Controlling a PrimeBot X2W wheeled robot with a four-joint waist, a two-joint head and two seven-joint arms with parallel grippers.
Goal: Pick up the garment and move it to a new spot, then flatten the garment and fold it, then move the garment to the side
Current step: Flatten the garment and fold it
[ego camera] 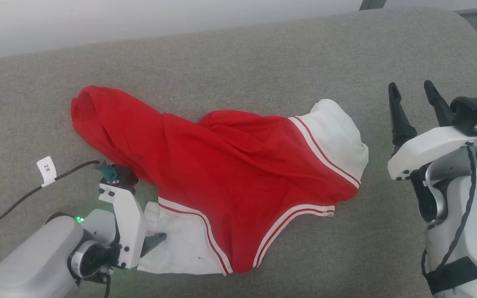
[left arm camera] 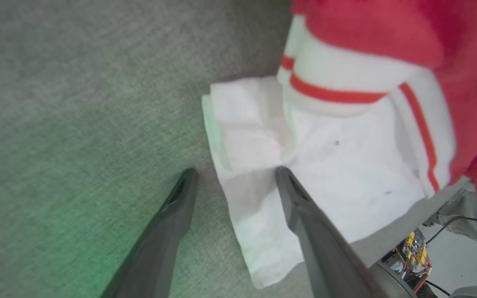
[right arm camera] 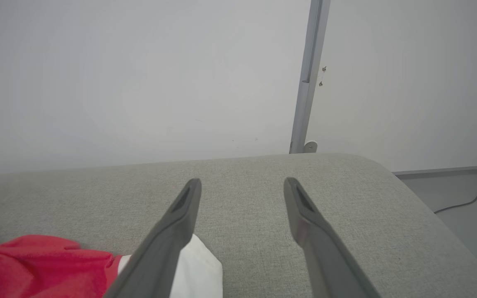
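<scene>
Garment (ego camera: 230,174): red body, white sleeves, striped trim; crumpled mid-cushion (ego camera: 263,62).
My left pincer (left arm camera: 235,171): fingers apart, straddling the garment's white edge.
My right pincer (ego camera: 411,85): fingers apart, empty, beside the garment.
Cable tag (ego camera: 46,169): reads "2", then an unclear mark.

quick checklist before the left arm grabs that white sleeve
1. Left gripper open: ok.
2. Its jaws straddle the edge of the white sleeve: ok.
3. Contact with the fabric: cannot tell.
4. Right gripper open: ok, but off to the side of the garment, not over it.
5. Garment flat: not ok, bunched.
6. Tagged cable clear of the sleeve: ok.
</scene>
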